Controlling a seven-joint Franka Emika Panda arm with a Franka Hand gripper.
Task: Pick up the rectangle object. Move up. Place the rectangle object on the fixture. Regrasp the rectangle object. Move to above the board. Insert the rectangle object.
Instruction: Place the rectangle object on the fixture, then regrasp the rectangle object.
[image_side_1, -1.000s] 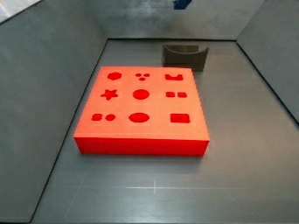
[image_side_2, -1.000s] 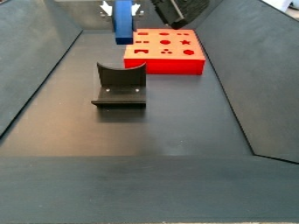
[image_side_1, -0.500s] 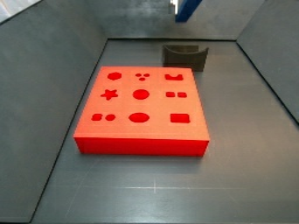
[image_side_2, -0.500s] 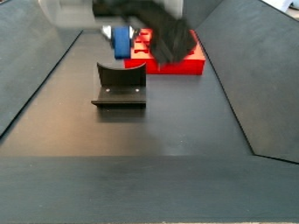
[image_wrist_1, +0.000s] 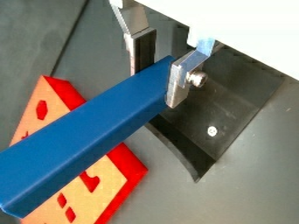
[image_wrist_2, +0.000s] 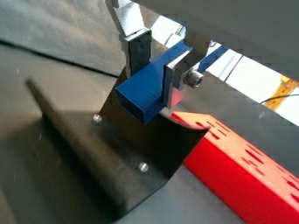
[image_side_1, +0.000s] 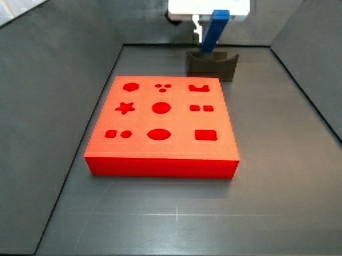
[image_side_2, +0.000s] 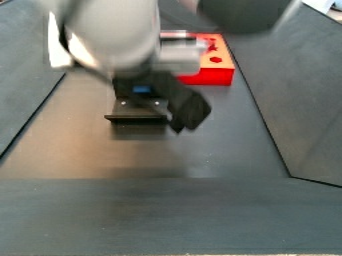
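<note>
My gripper (image_side_1: 209, 24) hangs at the far end of the floor, right above the fixture (image_side_1: 211, 66). It is shut on the rectangle object (image_side_1: 211, 40), a blue bar that points down toward the fixture's top. In both wrist views the silver fingers (image_wrist_1: 184, 77) (image_wrist_2: 177, 77) clamp one end of the bar (image_wrist_1: 82, 140) (image_wrist_2: 142, 94), with the dark fixture (image_wrist_1: 222, 118) (image_wrist_2: 111, 166) close below. The red board (image_side_1: 163, 125) lies flat in the middle of the floor. In a side view my blurred arm (image_side_2: 120, 45) hides the gripper and the bar.
Grey walls slope up round the dark floor (image_side_1: 281, 200). The board (image_side_2: 211, 62) lies just behind the fixture (image_side_2: 134, 113) in a side view. The board also shows in both wrist views (image_wrist_1: 52, 122) (image_wrist_2: 246, 179).
My gripper has come down with the blue bar from the top edge to just above the fixture. In a side view my arm now blurs across the fixture.
</note>
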